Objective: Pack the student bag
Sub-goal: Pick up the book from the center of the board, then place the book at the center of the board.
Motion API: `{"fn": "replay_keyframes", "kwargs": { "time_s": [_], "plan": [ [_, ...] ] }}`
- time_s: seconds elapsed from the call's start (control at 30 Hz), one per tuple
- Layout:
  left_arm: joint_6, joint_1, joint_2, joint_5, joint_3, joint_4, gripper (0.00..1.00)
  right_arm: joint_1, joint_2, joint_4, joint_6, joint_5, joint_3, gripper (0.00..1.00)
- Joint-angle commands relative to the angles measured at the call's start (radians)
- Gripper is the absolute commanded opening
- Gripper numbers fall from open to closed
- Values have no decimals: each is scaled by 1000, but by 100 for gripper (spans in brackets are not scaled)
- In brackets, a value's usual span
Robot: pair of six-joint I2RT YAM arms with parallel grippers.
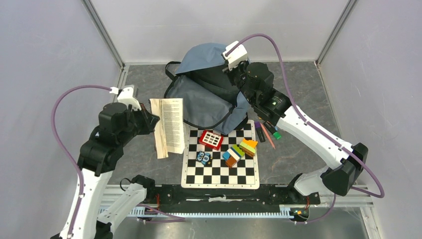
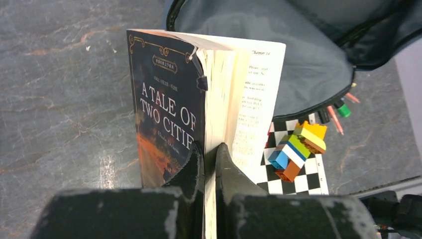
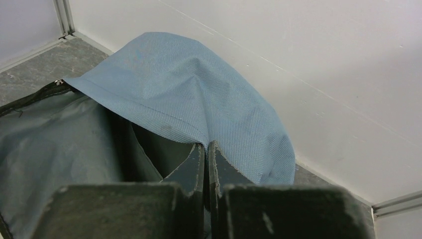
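- Firstly, a chessboard [image 1: 219,172] is seen lying flat on the tabletop [image 1: 298,164], just beyond the arm bases.
- On its far half, a stack of coloured bricks [image 1: 241,151], a red block with pale squares [image 1: 211,139] and a small blue-and-black piece [image 1: 203,158] are set near one another.
- Left of the board, a book [image 1: 168,127] is gripped by the left hand [image 1: 149,122].
- In the left wrist view, the left hand [image 2: 209,149] is clenched on the book [image 2: 169,114]. One finger is pressed against the dark cover and the other against a printed page, so the cover and a thick block of pages are pinched between them.
- The rest of the pages are fanned open toward the board.
- Right of the board's far corner, a few markers [image 1: 268,132] are laid on the tabletop, just beside the bag's edge.
- Beyond the board, the student bag [image 1: 209,99] is spread over the far middle of the tabletop. Its near corner is draped onto the board's far edge, and its mouth is opened toward the book.
- Farthest, the right hand [image 1: 233,72] is placed over the bag's far right side.
- In the right wrist view, the right hand [image 3: 206,147] is clamped shut on the blue fabric of the student bag [image 3: 189,99]. That flap is held raised, and the grey lining is exposed beneath it.
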Motion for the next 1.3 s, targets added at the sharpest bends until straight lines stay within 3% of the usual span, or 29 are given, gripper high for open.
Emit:
{"fn": "replay_keyframes", "kwargs": {
  "time_s": [0.0, 0.33, 0.63, 0.9, 1.27],
  "plan": [
    [56, -1, -17, 62, 146, 48, 2, -2, -1, -5, 13, 3, 50, 0],
    [36, -2, 3, 250, 150, 63, 2, -3, 5, -13, 13, 0, 59, 0],
    [-132, -2, -19, 379, -110, 220, 2, -1, 9, -19, 17, -9, 52, 0],
    [-131, -2, 0, 203, -245, 255, 2, 3, 11, -33, 17, -10, 57, 0],
    [-115, -1, 74, 127, -437, 307, 2, 10, 23, -41, 18, -12, 53, 0]
  ]
}}
